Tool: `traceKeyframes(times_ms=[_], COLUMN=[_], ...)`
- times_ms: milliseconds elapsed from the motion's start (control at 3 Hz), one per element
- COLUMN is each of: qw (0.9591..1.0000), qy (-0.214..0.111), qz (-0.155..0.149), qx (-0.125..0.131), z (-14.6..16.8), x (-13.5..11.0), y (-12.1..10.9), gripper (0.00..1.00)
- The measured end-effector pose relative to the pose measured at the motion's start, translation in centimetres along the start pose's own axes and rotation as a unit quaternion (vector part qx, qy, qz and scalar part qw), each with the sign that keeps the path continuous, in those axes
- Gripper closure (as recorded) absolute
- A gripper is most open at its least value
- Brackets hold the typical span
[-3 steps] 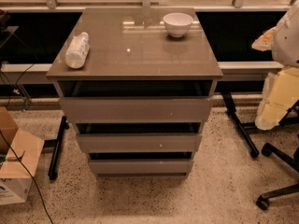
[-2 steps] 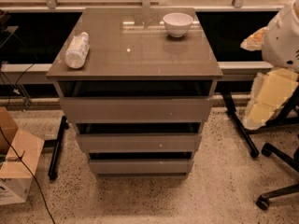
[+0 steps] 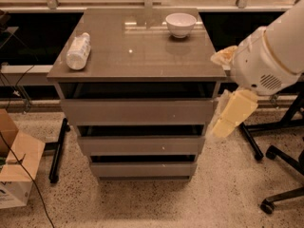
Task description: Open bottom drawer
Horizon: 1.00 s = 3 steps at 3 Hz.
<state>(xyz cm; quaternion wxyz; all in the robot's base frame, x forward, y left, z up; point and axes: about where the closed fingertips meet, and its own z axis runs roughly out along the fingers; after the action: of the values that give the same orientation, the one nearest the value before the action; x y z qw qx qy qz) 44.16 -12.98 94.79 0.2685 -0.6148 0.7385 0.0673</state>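
Observation:
The bottom drawer (image 3: 142,169) is the lowest and narrowest of three flat taupe-grey fronts on the cabinet, and it sits closed with a dark gap above it. The middle drawer front (image 3: 141,145) and the wider top drawer front (image 3: 137,111) are above it. My gripper (image 3: 231,115) is cream-yellow and hangs from the white arm (image 3: 270,56) just off the cabinet's right side. It is level with the top and middle drawers, points down-left, and stands well above and to the right of the bottom drawer. It touches nothing.
A clear plastic bottle (image 3: 78,51) lies on the cabinet top at left and a white bowl (image 3: 180,24) stands at the back right. A cardboard box (image 3: 16,167) sits on the floor at left. Black stand legs (image 3: 58,148) and chair casters (image 3: 270,203) flank the cabinet.
The arm has swung in from the right edge toward the cabinet, and the gripper now hangs close beside its right side. The drawers, bottle and bowl have not moved.

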Motion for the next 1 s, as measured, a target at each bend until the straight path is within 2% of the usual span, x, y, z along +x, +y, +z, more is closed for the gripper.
traceKeyframes(times_ms=[333,667,1000], qw=[0.9988,0.9946,0.9894], qy=[-0.046,-0.094,-0.117], qz=[0.003,0.008,0.015], qx=[-0.016,-0.044,-0.084], z=[3.6,8.1,13.9], x=[-0.5,-0.4,0.3], y=[0.4,0.6,0.5], gripper=[0.0,0.0,0.0])
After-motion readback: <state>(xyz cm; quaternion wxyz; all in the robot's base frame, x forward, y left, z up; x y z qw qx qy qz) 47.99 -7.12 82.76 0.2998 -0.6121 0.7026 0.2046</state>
